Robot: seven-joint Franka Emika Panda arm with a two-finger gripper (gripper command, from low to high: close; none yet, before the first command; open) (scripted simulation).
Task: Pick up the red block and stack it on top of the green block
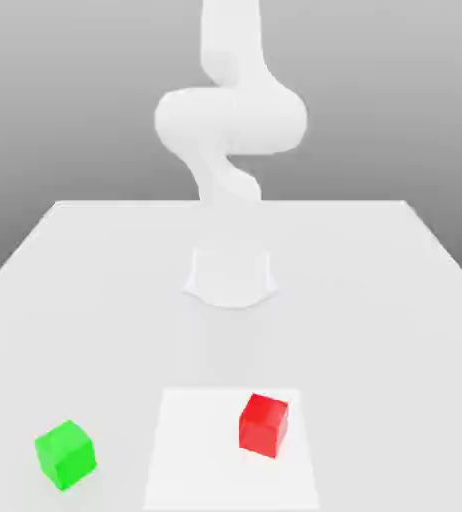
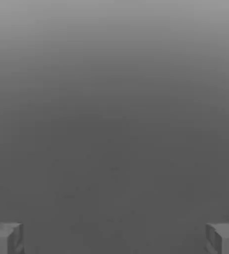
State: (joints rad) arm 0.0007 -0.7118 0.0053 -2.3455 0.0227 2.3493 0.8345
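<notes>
One red block [image 1: 264, 426], one green block [image 1: 66, 455] (well apart), one tool [image 2: 114, 240] spread wide, nothing gripped.Red block [image 1: 264, 426], one, green block [image 1: 66, 455], one (well apart), single tool [image 2: 114, 240] spread wide, empty

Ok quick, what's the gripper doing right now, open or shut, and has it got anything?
Gripper: open, fingers wide apart, holding nothing.
</notes>
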